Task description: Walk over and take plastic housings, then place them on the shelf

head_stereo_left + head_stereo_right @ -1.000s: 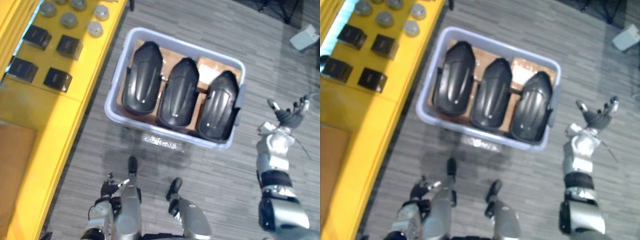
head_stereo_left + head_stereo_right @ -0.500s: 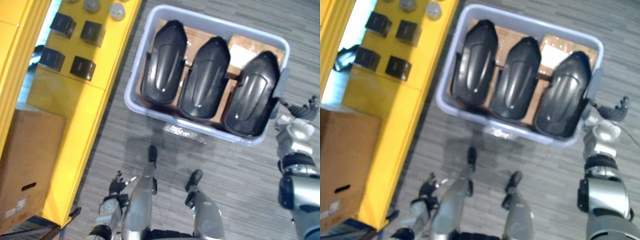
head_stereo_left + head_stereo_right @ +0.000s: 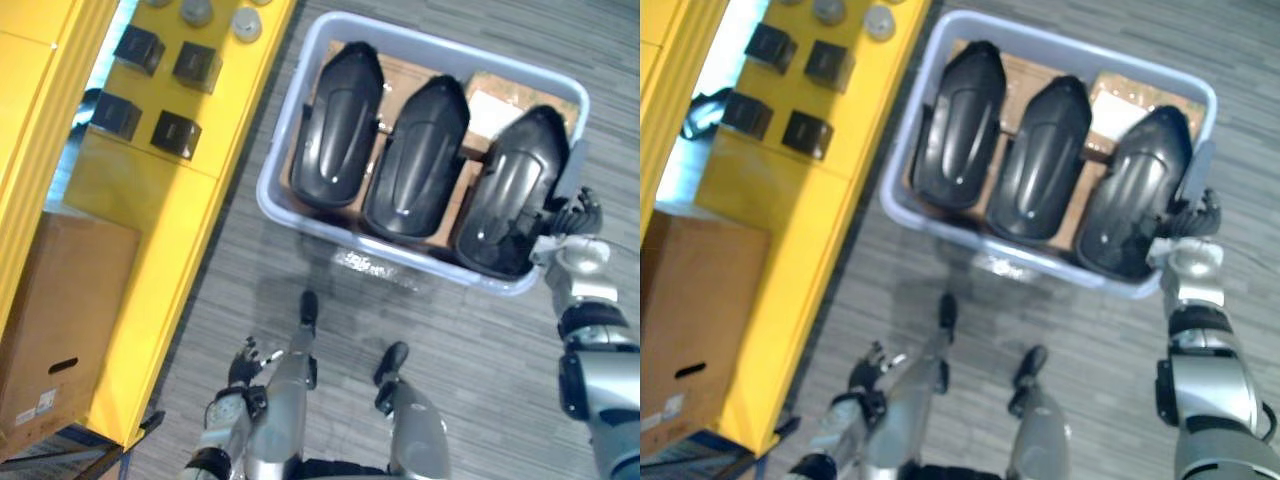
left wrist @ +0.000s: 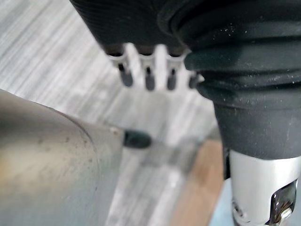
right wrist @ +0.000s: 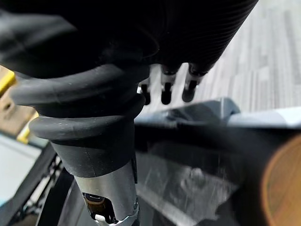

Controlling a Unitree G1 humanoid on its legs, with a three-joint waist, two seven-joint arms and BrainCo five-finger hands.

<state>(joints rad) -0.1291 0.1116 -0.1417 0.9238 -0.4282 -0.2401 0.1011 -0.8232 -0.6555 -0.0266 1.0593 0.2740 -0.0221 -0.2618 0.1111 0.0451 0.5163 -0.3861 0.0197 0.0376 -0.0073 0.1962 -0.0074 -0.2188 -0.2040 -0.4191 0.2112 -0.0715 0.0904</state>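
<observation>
Three black plastic housings lie side by side in a pale blue bin (image 3: 400, 250) on the floor: left (image 3: 335, 130), middle (image 3: 415, 155) and right (image 3: 510, 190). My right hand (image 3: 575, 215) is at the bin's right end, beside the right housing, with relaxed fingers (image 5: 165, 94) over the bin's rim (image 5: 202, 110) and nothing held. My left hand (image 3: 245, 360) hangs low by my side, open and empty, its fingers (image 4: 148, 80) straight above the grey floor.
A yellow shelf (image 3: 130, 200) runs along the left, carrying small black boxes (image 3: 170, 130) and grey round caps (image 3: 245, 22). A brown cardboard box (image 3: 55, 320) sits at its near end. Grey plank floor surrounds the bin.
The view has shifted as I moved closer to the bin. My right hand has come in from the open floor to the bin's right rim beside the right housing.
</observation>
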